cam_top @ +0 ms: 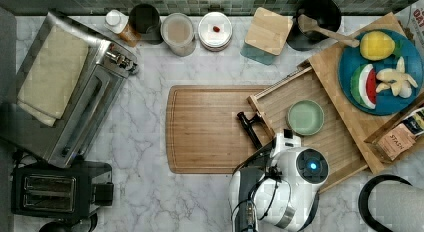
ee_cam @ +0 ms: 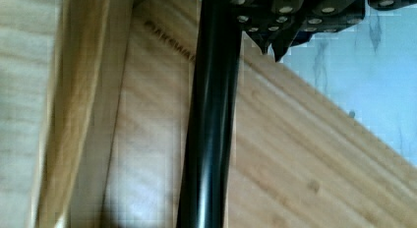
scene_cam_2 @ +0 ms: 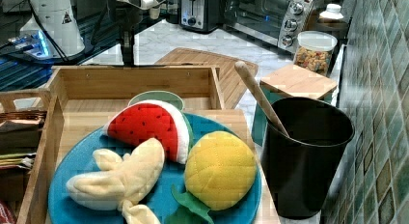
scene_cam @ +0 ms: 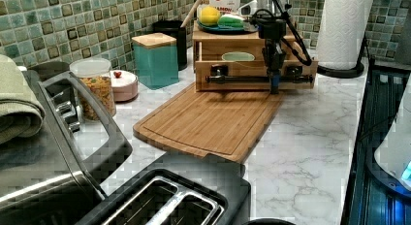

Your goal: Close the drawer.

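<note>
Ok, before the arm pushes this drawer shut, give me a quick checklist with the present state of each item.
1. Drawer is open and needs closing: ok, it stands pulled out over the cutting board.
2. Gripper at the black bar handle: ok, in the left view it meets the bar towards the left view's right; the wrist view shows the bar right below it.
3. Fingers closed on the handle: cannot tell.
4. Contents low enough to pass: the green bowl sits inside the drawer; clearance under the shelf cannot tell.
5. Load on top stable: ok, the blue plate with toy fruit lies flat on the shelf.
</note>
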